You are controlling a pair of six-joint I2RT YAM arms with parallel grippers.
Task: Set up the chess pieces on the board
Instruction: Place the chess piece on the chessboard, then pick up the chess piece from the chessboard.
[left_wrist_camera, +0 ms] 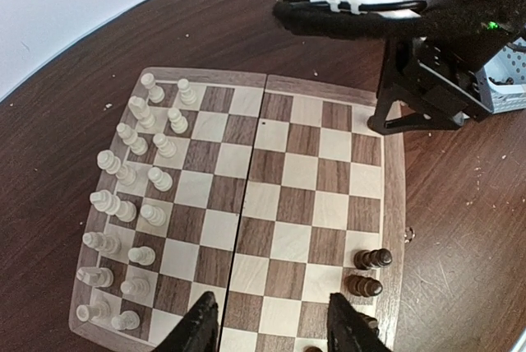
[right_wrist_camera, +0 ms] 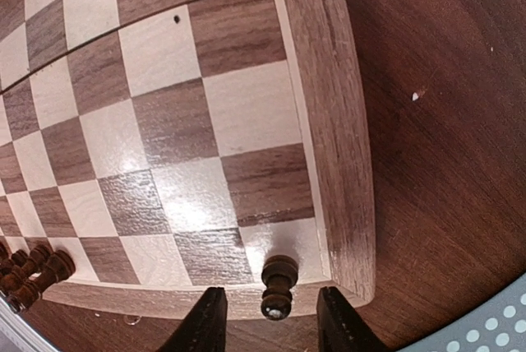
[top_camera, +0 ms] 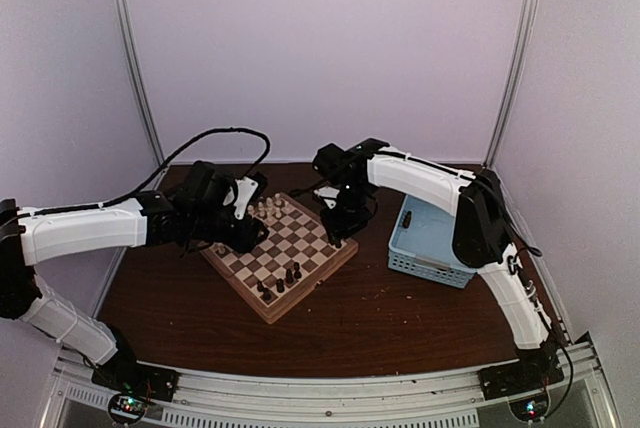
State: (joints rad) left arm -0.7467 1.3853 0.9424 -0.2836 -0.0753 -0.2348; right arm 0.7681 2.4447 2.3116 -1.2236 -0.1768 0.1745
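The board (top_camera: 285, 248) lies cornerwise between my arms. Cream chess pieces (left_wrist_camera: 136, 179) fill two rows along its left side in the left wrist view. A few dark chess pieces (left_wrist_camera: 370, 270) stand at its right edge. My right gripper (right_wrist_camera: 267, 323) is open over the board's corner. A dark piece (right_wrist_camera: 278, 284) stands upright on the light corner square between its fingers, with a gap on each side. My left gripper (left_wrist_camera: 275, 331) hangs open above the board's near squares, holding nothing. In the top view the left gripper (top_camera: 245, 233) is at the board's left and the right gripper (top_camera: 340, 233) at its right corner.
A light blue lattice basket (top_camera: 430, 243) sits right of the board with a small dark piece (top_camera: 407, 218) inside. The right arm (left_wrist_camera: 436, 48) reaches over the board's far right corner. Dark brown tabletop (top_camera: 400, 318) surrounds the board; enclosure walls stand behind and to the sides.
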